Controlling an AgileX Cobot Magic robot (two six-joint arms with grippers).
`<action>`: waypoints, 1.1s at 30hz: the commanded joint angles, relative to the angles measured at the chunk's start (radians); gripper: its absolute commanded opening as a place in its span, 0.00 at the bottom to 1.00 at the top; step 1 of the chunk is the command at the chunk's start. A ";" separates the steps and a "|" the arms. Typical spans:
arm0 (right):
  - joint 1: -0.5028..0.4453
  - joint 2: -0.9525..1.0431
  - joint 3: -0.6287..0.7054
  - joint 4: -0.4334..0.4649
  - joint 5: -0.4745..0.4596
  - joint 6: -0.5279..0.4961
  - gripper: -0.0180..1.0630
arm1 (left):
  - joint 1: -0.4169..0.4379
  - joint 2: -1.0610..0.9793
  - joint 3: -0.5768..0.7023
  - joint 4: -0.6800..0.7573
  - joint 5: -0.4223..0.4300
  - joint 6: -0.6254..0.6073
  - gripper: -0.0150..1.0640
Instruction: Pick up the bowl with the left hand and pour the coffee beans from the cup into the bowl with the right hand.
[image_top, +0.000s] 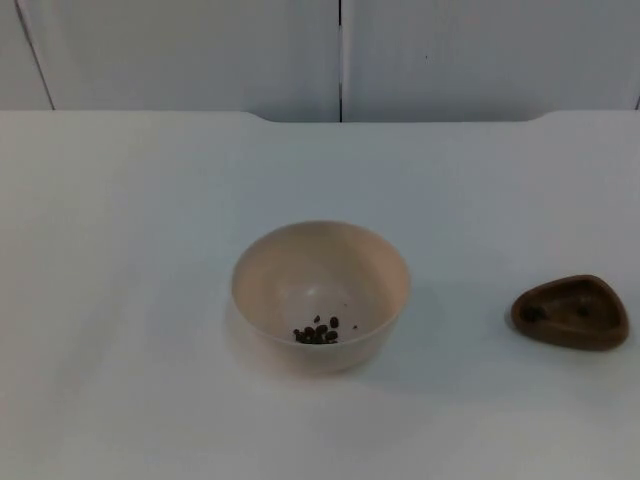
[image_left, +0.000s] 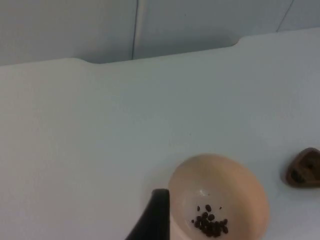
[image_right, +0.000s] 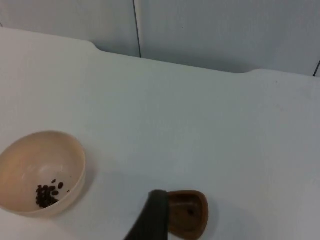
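Bowl (image_top: 320, 295) sat mid-table w/ coffee beans (image_top: 317, 332) inside; brown cup (image_top: 571, 312) stood well apart to its right. Left gripper fingertip (image_left: 154, 217) hung near bowl, right fingertip (image_right: 151, 216) near cup; can't tell how far either gripper was open.

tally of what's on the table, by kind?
bowl (beige, holds the coffee beans): 1
cup (brown, apart from the bowl, on the right arm's side): 1
coffee bean pile: 1, single beans too small to count
Total: 3
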 joint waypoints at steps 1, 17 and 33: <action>0.001 -0.090 0.048 0.003 0.016 -0.008 0.78 | 0.002 -0.099 0.045 0.003 0.007 0.003 0.81; 0.001 -0.436 0.089 0.010 0.246 -0.023 0.78 | 0.002 -0.426 0.057 0.007 0.206 0.003 0.81; 0.001 -0.562 0.091 0.152 0.343 -0.202 0.78 | 0.002 -0.633 0.057 0.007 0.394 0.134 0.81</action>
